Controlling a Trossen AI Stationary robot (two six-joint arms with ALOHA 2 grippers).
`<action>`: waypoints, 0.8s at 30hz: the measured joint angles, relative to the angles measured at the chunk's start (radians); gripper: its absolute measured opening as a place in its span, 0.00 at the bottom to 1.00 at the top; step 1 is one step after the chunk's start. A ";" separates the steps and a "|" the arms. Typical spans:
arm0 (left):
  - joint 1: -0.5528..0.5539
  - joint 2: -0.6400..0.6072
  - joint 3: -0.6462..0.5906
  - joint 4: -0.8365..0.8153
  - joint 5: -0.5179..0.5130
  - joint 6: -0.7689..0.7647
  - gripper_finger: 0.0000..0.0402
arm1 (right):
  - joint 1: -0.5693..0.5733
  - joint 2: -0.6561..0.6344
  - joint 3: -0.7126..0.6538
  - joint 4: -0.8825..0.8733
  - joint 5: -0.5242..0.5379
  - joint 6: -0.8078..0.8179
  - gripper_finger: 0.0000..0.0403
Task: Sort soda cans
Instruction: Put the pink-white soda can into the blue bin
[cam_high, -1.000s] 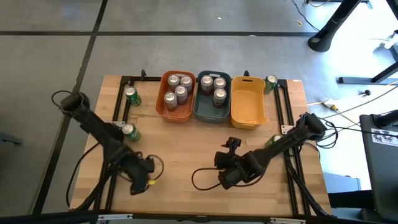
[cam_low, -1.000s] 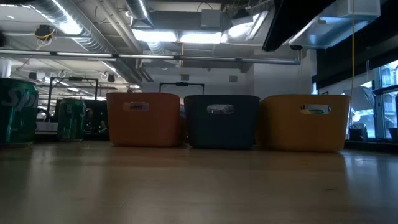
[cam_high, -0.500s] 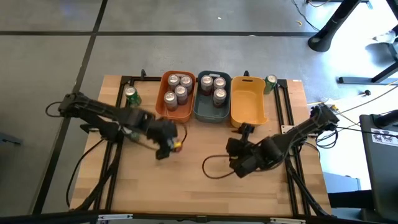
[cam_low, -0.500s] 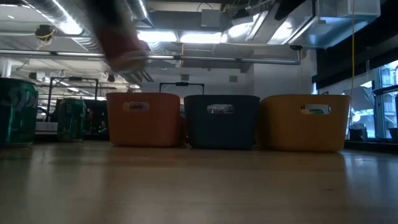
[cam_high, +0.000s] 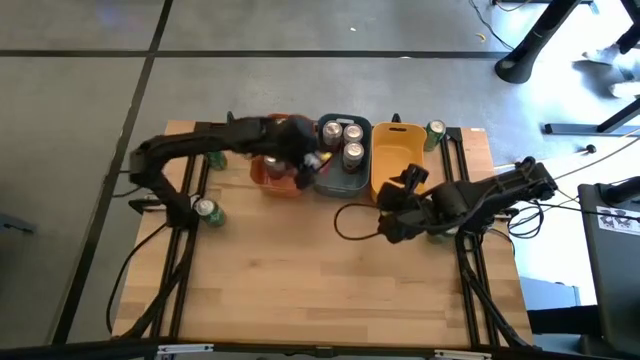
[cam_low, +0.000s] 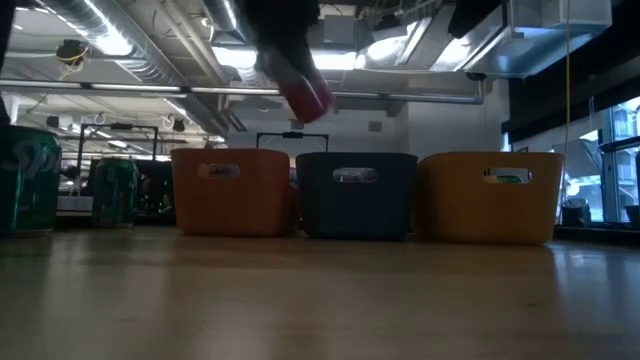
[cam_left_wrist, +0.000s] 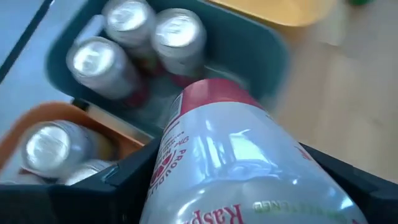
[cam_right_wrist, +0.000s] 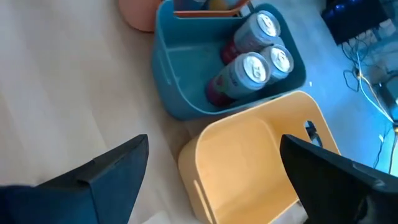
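Note:
My left gripper (cam_high: 308, 162) is over the seam between the orange bin (cam_high: 268, 178) and the grey-blue bin (cam_high: 335, 183), shut on a silver-grey soda can with a red band (cam_left_wrist: 230, 155). In the low view that can (cam_low: 305, 88) hangs above the bins. Three cans (cam_left_wrist: 134, 46) stand in the grey-blue bin, and others (cam_left_wrist: 46, 146) are in the orange bin. My right gripper (cam_high: 398, 196) stands open at the near side of the yellow bin (cam_high: 397, 160), holding nothing. Green cans stand on the table at the left (cam_high: 208, 210) and far right (cam_high: 435, 133). My left gripper pinches the can's curved side walls (cam_left_wrist: 163, 163) between its two fingers (cam_left_wrist: 121, 183), one on each side of the body. The fingers slant down from the table's left. The can is lifted clear above the bins and tilted, its red-banded end (cam_left_wrist: 214, 93) pointing away from the wrist.
The three bins stand side by side at the table's far middle. The yellow bin (cam_right_wrist: 249, 162) holds nothing that shows. A black frame rail (cam_high: 452, 170) runs along each side of the table. Bare wood lies in the near half.
My left gripper has swung from the table's near left up and toward the far edge, reaching the bins and turning on the way, with the can carried along clear of the table. My right gripper has risen and gone toward the far edge, staying open.

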 joint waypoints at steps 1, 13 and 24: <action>0.018 0.033 0.029 -0.003 0.000 0.018 0.73 | -0.008 0.000 0.000 -0.003 -0.008 0.000 0.89; 0.138 0.305 0.136 0.048 0.001 0.091 0.73 | -0.030 0.006 0.000 -0.007 -0.040 0.010 0.89; 0.154 0.458 0.136 0.157 0.002 0.092 0.74 | -0.030 0.006 0.000 0.012 -0.038 0.005 0.89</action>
